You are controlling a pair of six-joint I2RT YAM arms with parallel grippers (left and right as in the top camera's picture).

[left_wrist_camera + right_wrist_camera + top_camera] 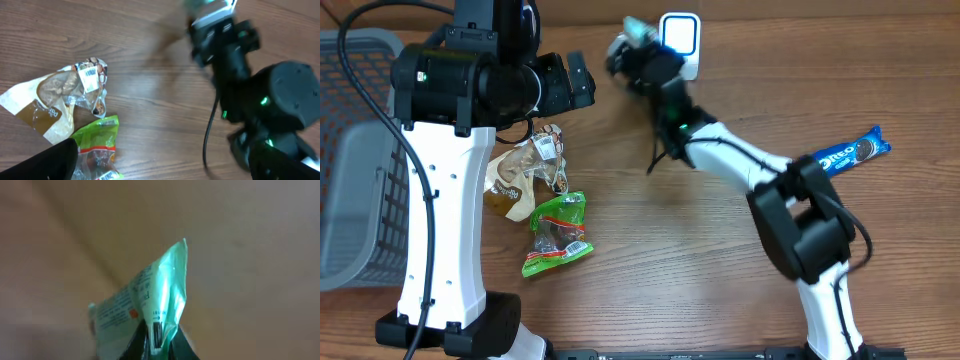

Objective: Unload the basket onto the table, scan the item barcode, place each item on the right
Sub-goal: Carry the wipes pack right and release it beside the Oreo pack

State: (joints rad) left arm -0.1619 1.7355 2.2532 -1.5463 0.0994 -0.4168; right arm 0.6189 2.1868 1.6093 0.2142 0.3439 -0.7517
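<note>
My right gripper (157,347) is shut on the bottom edge of a pale green packet (165,285), which stands up between its dark fingers with small print facing the camera. From overhead, that packet (634,29) is held at the far middle of the table, right beside the white barcode scanner (680,42). My left gripper (578,82) hangs open above the table with nothing in it, left of the scanner. In the left wrist view the right arm (280,95) fills the right side and the scanner (212,9) shows blurred at the top.
A clear-and-brown snack bag (523,172) and a green snack packet (558,232) lie under the left arm. A blue Oreo packet (850,152) lies at the right. A grey basket (360,150) stands at the left edge.
</note>
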